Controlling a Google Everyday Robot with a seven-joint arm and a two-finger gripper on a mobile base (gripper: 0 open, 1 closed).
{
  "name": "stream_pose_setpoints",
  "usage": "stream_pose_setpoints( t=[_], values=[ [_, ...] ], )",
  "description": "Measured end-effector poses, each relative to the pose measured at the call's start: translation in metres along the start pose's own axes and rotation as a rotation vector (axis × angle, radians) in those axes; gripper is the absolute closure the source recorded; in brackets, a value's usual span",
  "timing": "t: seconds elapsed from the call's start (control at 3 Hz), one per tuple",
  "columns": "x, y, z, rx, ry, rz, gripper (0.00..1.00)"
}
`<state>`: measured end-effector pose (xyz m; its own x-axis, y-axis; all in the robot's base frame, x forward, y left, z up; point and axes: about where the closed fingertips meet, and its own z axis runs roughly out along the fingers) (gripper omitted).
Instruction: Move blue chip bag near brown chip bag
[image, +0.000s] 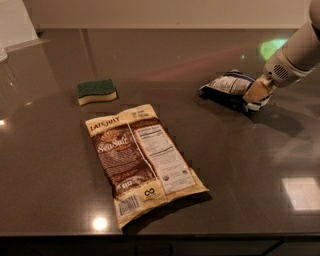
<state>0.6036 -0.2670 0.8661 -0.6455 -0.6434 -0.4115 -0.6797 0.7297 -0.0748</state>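
Observation:
The blue chip bag (227, 85) lies at the right of the dark countertop, small, dark blue with white print. My gripper (256, 93) comes in from the upper right and is shut on the bag's right end, which looks bunched and slightly raised. The brown chip bag (142, 160), large and flat with cream edges, a "Sea Salt" panel and a white nutrition label, lies at the centre front, well to the left of and below the blue bag.
A green and yellow sponge (96, 91) sits at the left, above the brown bag. The countertop (50, 165) ends at a front edge near the bottom of the view. A white object (15, 22) stands at the far left corner.

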Motion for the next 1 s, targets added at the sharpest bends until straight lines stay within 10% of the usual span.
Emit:
stream_pose_setpoints(
  t=[1.0],
  values=[
    [-0.049, 0.091, -0.044, -0.146, -0.111, -0.14, 1.0]
  ],
)
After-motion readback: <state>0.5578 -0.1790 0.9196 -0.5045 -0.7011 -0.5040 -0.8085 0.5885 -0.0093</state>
